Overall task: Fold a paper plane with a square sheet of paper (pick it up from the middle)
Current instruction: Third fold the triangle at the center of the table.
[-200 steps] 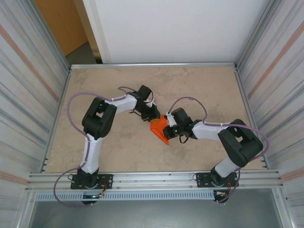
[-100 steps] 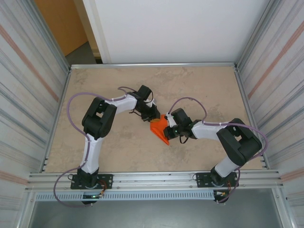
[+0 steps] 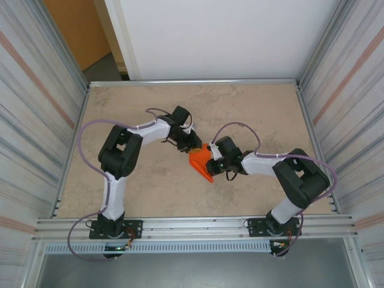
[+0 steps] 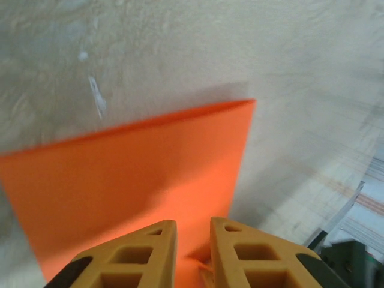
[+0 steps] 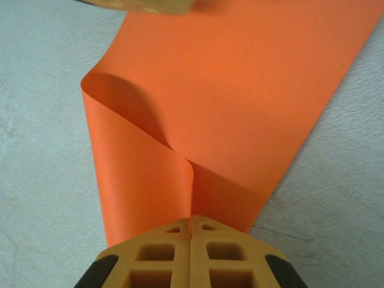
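The square sheet of paper (image 3: 201, 163) is bright orange and lies bent into a pointed wedge at the table's middle. My right gripper (image 3: 211, 165) is shut on its near edge. In the right wrist view the sheet (image 5: 240, 90) curls up into a raised loop that runs into the closed right gripper (image 5: 191, 217). My left gripper (image 3: 197, 148) sits at the sheet's far edge. Its fingers (image 4: 237, 246) stand slightly apart, the left gripper (image 4: 193, 223) open, with a small ridge of the paper (image 4: 138, 162) in the gap. The paper plane is not yet finished.
The beige tabletop (image 3: 138, 114) lies bare around the paper. Metal rails (image 3: 192, 81) edge the table, and corrugated walls (image 3: 36, 108) stand close on both sides. One left finger (image 5: 144, 5) shows at the top of the right wrist view.
The left gripper's fingers have parted a little and the left arm's elbow has shifted slightly left. The paper and the right gripper have stayed in place.
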